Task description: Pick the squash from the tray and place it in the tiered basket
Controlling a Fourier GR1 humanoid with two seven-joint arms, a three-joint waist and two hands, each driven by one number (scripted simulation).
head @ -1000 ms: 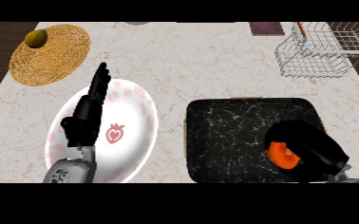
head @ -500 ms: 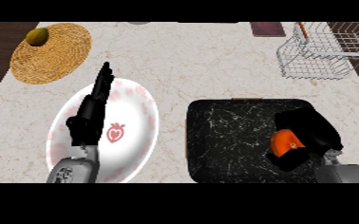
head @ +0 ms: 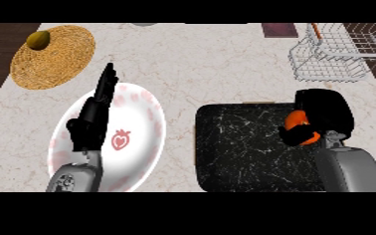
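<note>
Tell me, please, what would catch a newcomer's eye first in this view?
Probably the bright orange squash, wrapped in the fingers of the black right hand at the right edge of the black speckled tray. Next, the open left hand resting over the white strawberry-print plate at lower left.

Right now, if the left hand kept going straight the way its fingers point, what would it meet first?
The left hand points up and slightly right, past the plate's rim. Beyond it only bare counter shows up to the far edge, so the way looks free; the hand's height is unclear.

Orange squash [head: 300,122], black white-flecked tray [head: 242,149], strawberry-printed white plate [head: 140,124].
</note>
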